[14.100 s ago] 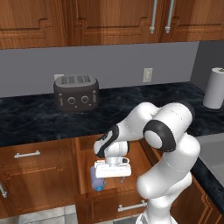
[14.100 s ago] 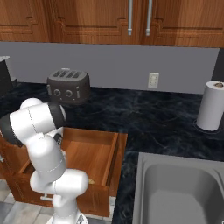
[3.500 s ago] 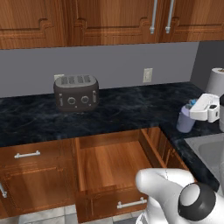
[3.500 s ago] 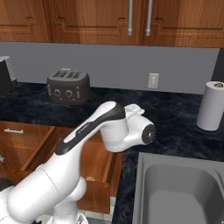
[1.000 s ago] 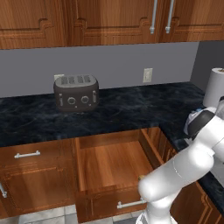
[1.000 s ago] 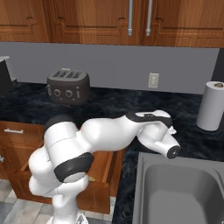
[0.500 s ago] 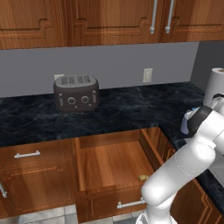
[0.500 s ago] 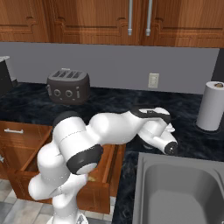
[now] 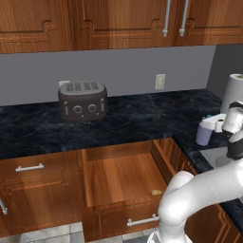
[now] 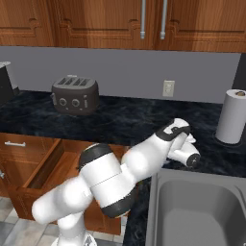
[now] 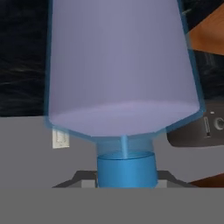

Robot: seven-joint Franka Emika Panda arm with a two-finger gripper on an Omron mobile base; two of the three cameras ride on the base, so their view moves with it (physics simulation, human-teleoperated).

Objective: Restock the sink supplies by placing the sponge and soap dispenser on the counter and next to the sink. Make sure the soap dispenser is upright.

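Soap dispenser (image 9: 205, 133), pale lavender and upright, stands on the black counter (image 9: 128, 118) at about three o'clock in the left base view, just beside the sink (image 9: 216, 155). The gripper (image 9: 219, 124) is closed tight around the bottle's top, where the hand view shows a blue neck (image 11: 126, 169) between its tips. Toaster (image 9: 83, 100) sits well apart at ten o'clock; a paper towel roll (image 10: 232, 116) stands at three o'clock in the right base view. The risk seems to lie in the release: a sideways pull as the jaws part could tip the bottle or nudge it into the basin.
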